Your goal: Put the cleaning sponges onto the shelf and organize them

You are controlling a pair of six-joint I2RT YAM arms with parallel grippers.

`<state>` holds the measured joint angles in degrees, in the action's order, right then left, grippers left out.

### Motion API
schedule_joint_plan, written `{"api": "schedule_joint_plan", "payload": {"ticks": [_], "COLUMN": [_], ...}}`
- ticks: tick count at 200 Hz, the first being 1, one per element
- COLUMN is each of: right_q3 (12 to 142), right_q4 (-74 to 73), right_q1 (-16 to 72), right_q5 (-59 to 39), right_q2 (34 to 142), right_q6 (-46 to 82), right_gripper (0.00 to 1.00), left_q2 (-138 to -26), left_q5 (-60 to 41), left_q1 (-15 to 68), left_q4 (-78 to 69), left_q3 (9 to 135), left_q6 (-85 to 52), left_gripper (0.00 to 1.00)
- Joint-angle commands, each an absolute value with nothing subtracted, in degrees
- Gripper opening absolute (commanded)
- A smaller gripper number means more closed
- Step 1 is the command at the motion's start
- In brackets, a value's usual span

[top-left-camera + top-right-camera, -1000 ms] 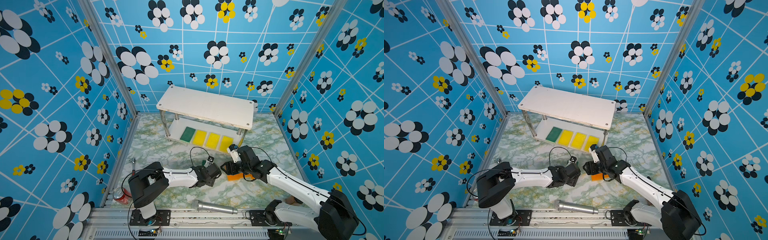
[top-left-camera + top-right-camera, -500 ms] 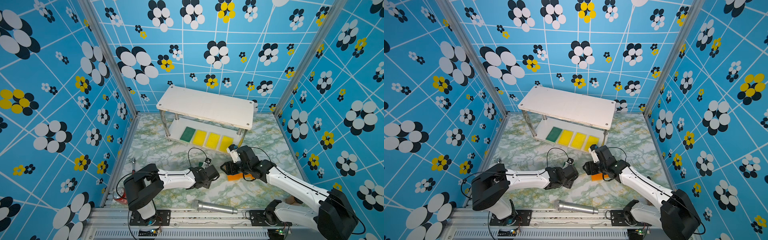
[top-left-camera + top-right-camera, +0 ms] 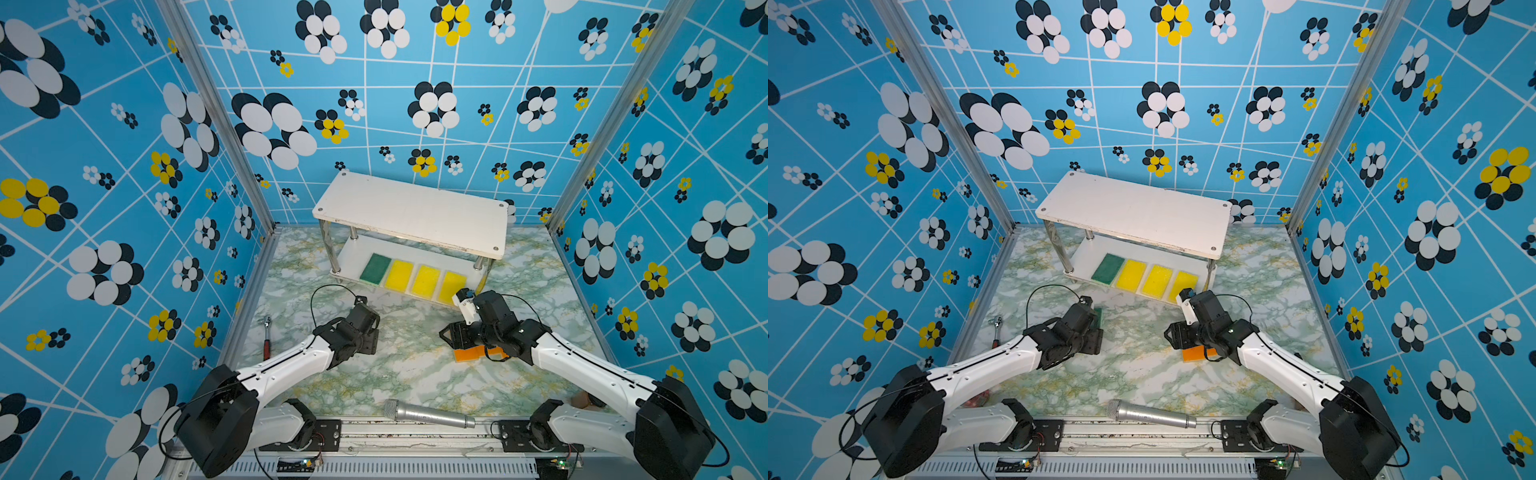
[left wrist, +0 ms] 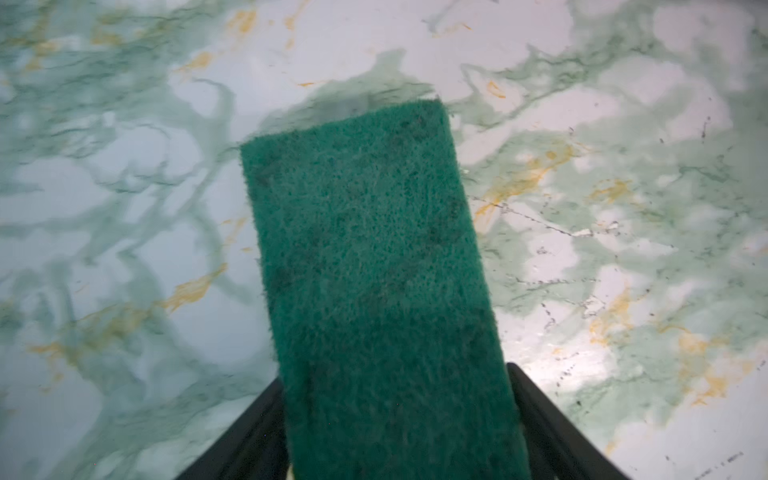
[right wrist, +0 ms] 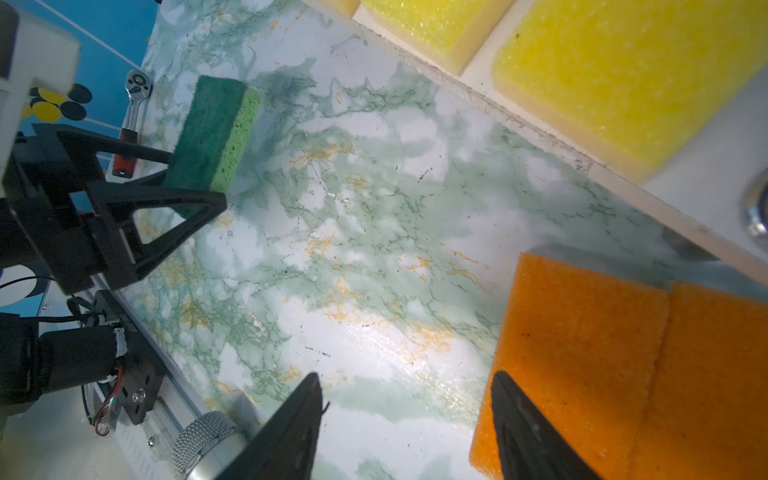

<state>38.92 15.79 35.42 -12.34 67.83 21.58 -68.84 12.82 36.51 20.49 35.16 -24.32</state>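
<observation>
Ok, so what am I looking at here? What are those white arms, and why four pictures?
Two white robot arms, each ending in a black two-fingered gripper. Two pictures look down from a paired camera overhead; the other two come from a camera on each wrist. On the marbled green-and-white tabletop stands a white two-tier shelf with metal posts; its lower board carries one dark green sponge and three yellow foam sponges. The left gripper is holding another dark green scouring sponge. The right gripper is open and empty, next to orange foam sponges on the table. A silver microphone and a red-handled ratchet wrench also lie there.
</observation>
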Motion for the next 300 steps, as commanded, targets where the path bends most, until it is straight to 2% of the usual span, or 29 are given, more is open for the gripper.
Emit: {"api": "schedule_joint_plan", "payload": {"ticks": [1,34,76,102,132,175,209,256,300], "right_q3": [39.6,40.0,39.4,38.9,38.1,40.5,42.1,43.3,43.4], "right_q4": [14.9,14.7,14.1,14.5,15.0,16.9,15.1,14.3,14.0], "right_q1": [35.0,35.1,35.1,35.1,35.1,35.1,35.0,35.0,35.1], "right_q5": [-13.1,-13.9,-13.8,-13.5,-13.1,-13.0,-15.0,-17.1,-17.1], "right_q2": [68.5,69.4,68.5,67.7,66.2,67.9,71.4,75.0,75.9], "right_q6": [22.0,21.9,22.1,22.5,22.1,19.7,19.1,17.8,17.3], "right_gripper": [0.67,0.67,0.67,0.67,0.67,0.67,0.67,0.67,0.67], "left_q2": [-64.2,-63.3,-70.5,-74.3,-72.3,-65.2,-65.3,-65.4,-67.4], "left_q5": [12.0,11.1,7.2,3.9,2.9,7.7,9.2,20.4,25.6], "left_q1": [34.9,30.0,24.4,22.9,23.5,29.1,35.5,46.2,49.2], "left_q4": [20.1,19.1,17.6,19.5,22.3,29.1,28.6,28.0,22.5], "left_q3": [35.6,39.7,47.6,50.7,48.6,44.8,39.0,34.2,30.8], "left_q6": [-21.0,-16.5,-8.9,-8.6,-14.3,-27.6,-38.7,-55.3,-61.5], "left_gripper": [0.78,0.78,0.78,0.76,0.8,0.95,1.0,0.99,0.99]}}
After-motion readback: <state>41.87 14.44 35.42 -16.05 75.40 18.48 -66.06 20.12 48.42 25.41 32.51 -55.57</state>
